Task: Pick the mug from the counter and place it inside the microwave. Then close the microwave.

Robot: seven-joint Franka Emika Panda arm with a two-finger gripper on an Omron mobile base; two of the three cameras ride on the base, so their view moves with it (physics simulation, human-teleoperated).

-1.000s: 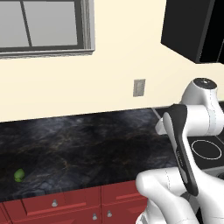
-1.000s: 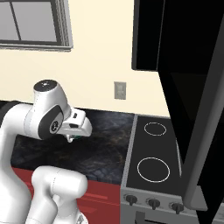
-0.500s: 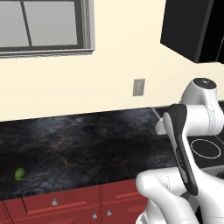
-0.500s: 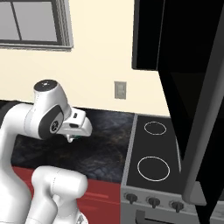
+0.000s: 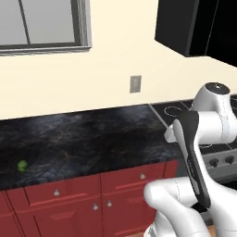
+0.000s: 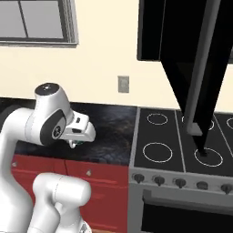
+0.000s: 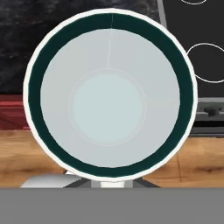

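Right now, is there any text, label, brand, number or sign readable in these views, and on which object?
None: no readable text in any view.
Mug: plain inside and rim, no print.
Microwave: glossy black, no lettering visible.
Stove knobs: no legible markings.
Wall outlet: blank plate.

You see the black counter point(image 5: 92, 134) over red drawers point(image 5: 83, 194), with a tiny green thing point(image 5: 21, 165) lying on its left side. The stove point(image 5: 185, 113) sits just right of it, under the black microwave point(image 5: 194, 25)
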